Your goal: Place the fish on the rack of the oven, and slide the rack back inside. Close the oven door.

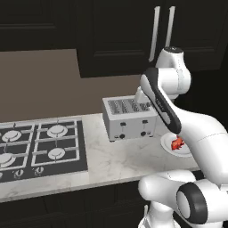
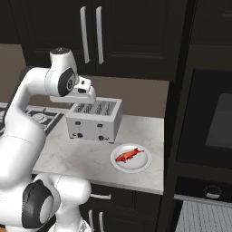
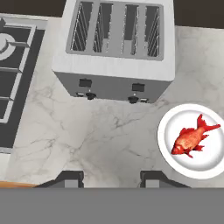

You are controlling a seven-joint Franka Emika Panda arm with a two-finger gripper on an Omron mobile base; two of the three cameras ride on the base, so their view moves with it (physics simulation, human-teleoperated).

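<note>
The small red-orange fish (image 3: 191, 138) lies on a white plate (image 3: 168, 140) on the marble counter, right of the toaster; it also shows as the fish (image 2: 128, 155) (image 1: 178, 143) in both base views. My gripper (image 3: 111, 177) hangs above the counter in front of the toaster, left of the plate, open with nothing between its fingers; the base views show the gripper (image 2: 89, 97) (image 1: 140, 97) in front of the toaster. At the lower right, the rack (image 2: 204, 218) of silvery wires sticks out of the black oven (image 2: 204, 188). The oven door is out of view.
A silver four-slot toaster (image 3: 114, 48) stands at the back of the counter. A black gas hob (image 1: 40, 147) lies to the left. A black unit with a dark window (image 2: 213, 120) sits above the oven. Dark cabinets (image 2: 90, 36) hang overhead.
</note>
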